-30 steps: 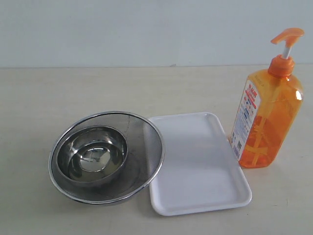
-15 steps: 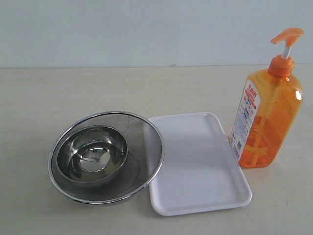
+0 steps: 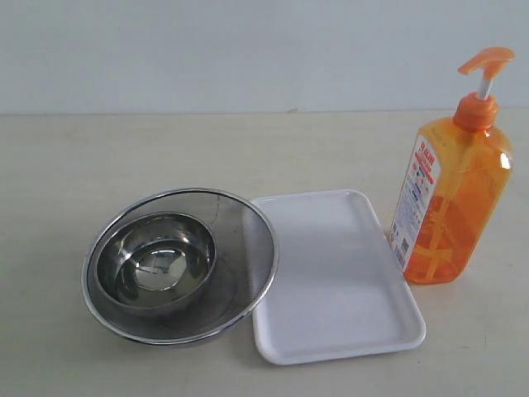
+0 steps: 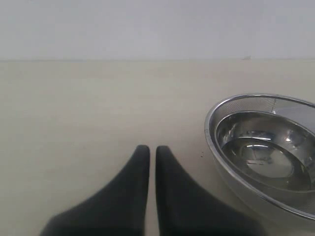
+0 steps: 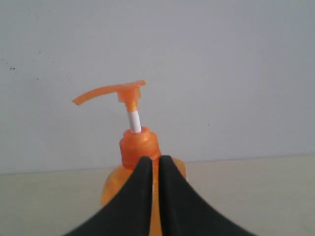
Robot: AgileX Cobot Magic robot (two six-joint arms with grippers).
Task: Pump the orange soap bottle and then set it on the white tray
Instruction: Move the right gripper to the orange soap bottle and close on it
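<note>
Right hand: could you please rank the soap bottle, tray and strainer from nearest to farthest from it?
1. Soap bottle: straight ahead of the right hand.
2. Tray: beside the bottle, in the middle.
3. Strainer: past the tray, on the left.

— Anything readable on your feed?

— Just one printed surface, as far as I can see: the label (image 3: 413,203) on the orange soap bottle (image 3: 463,190), on the face of the bottle turned toward the white tray (image 3: 331,327). I see red characters at the top of it, finer blue lines under those, and a small dark block low down near the bottle's base.

— Can you give me a brand or a number?

— No. The print is too small for me; I can't read a single word or digit.
</note>
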